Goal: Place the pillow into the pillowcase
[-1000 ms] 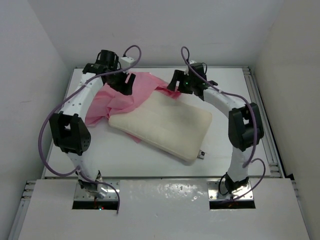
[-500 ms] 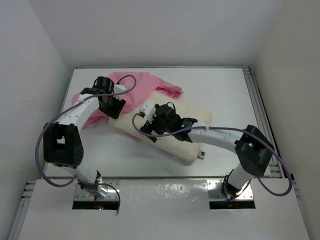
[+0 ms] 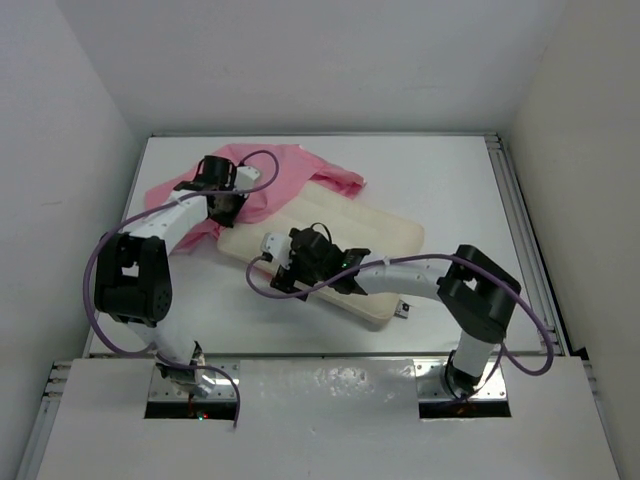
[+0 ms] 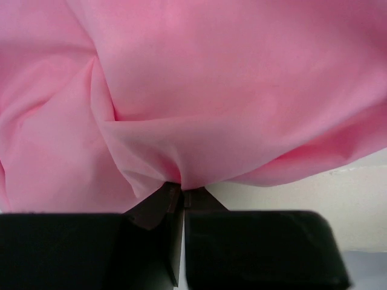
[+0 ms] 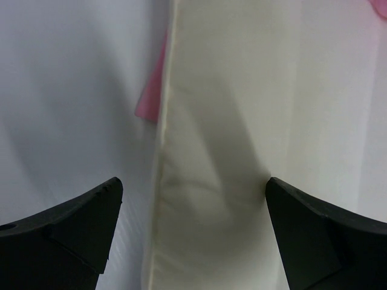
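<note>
Left jaws together, clamped on a fold of the pillowcase (image 4: 211,90). The cloth gathers into the pinch right at the fingertips (image 4: 172,196) and fans out beyond them, filling most of the left wrist view. A strip of the pillow (image 4: 290,193) shows under the cloth's lower hem, beside the jaws, not in them. From the top view, that pinch is on the near side of the pillowcase (image 3: 280,170), just beside the left corner of the pillow (image 3: 370,235). Right jaws wide apart, gripping nothing. They straddle the long near edge of the pillow (image 5: 242,90), with one finger (image 5: 72,223) over bare table (image 5: 72,90) and the other finger (image 5: 326,235) over the pillow; the seam runs up between them. There's a shallow dent in the pillow between the jaws; can't tell if either tip actually touches. A pink sliver of pillowcase (image 5: 151,96) pokes out from under the pillow edge ahead of the jaws. Layout: the pillowcase is crumpled toward the far left corner of the table (image 3: 450,170). The pillow lies diagonally across the middle, its far left end overlapping the pillowcase and its other end toward the right edge. The pillow is partly in the case.
</note>
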